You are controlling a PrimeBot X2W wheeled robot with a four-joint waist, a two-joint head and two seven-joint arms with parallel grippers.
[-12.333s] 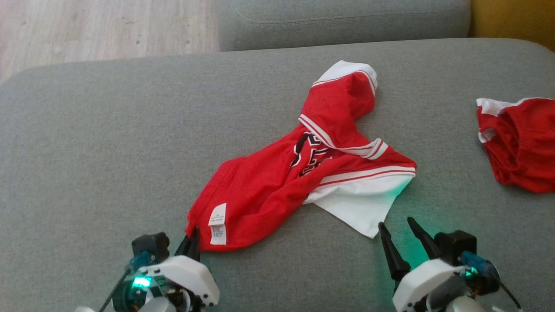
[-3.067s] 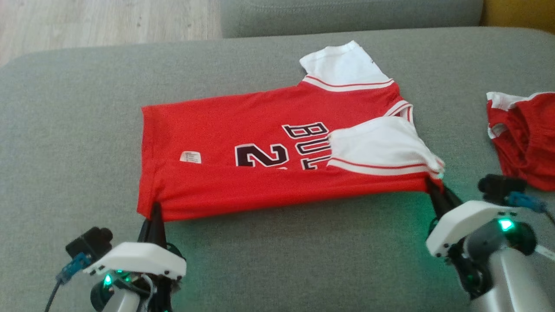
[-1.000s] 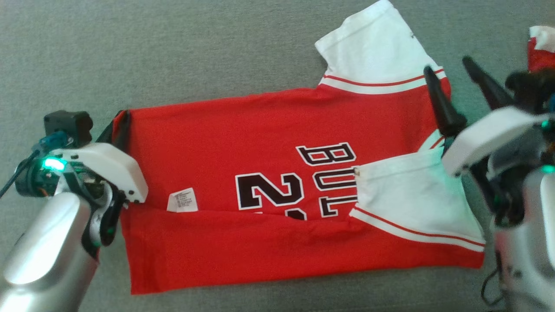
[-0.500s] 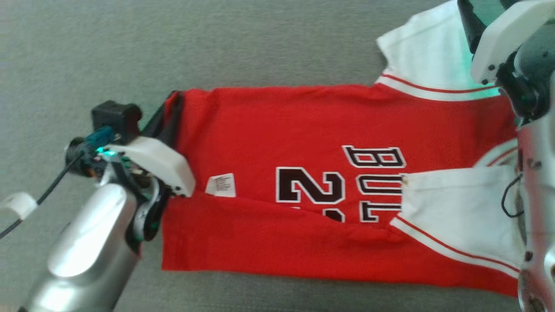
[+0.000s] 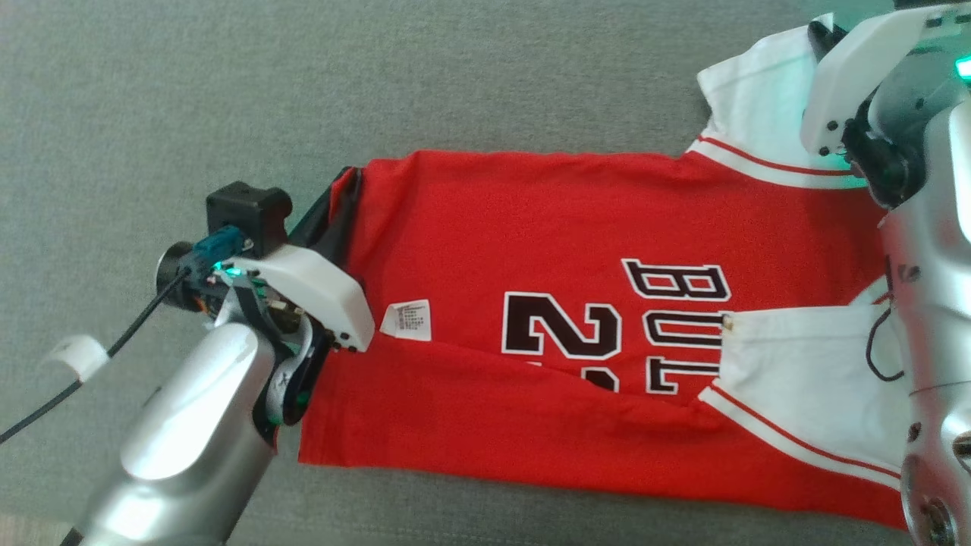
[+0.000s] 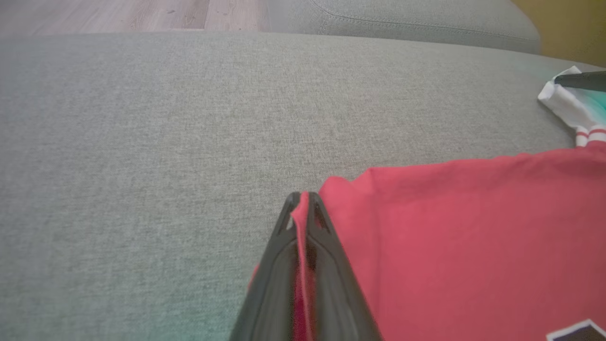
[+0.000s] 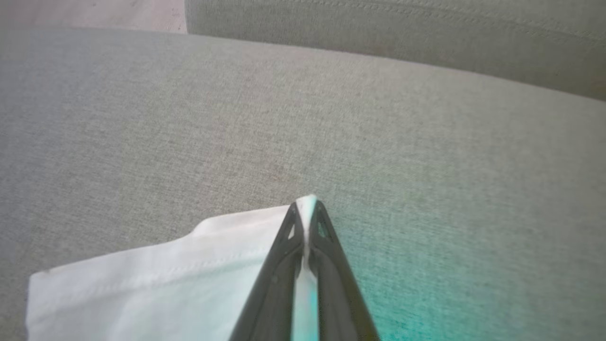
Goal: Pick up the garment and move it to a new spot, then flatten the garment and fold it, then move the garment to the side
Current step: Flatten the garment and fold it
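Two claws now pinch the garment [image 5: 576, 227], where a second ago only one did. The right claw [image 7: 307, 202], then spread wide above the far white sleeve [image 5: 751, 83], has closed on that sleeve's outer corner. The left claw [image 6: 300, 198] stays clamped on the far corner of the red hem, as before.

The garment lies flat across the grey sofa cushion [image 5: 227, 91]. Its near long edge is folded up over the lettering, and the near sleeve [image 5: 804, 371] is laid across the chest. The left forearm [image 5: 182, 440] sits at the hem end, while the right forearm [image 5: 933, 303] covers part of the near sleeve. A small white label [image 5: 407, 320] shows just beside the left wrist.

Beyond the garment's far edge the cushion runs bare up to a second grey cushion [image 6: 402, 19] — with wood floor [image 6: 118, 12] past it on the left.
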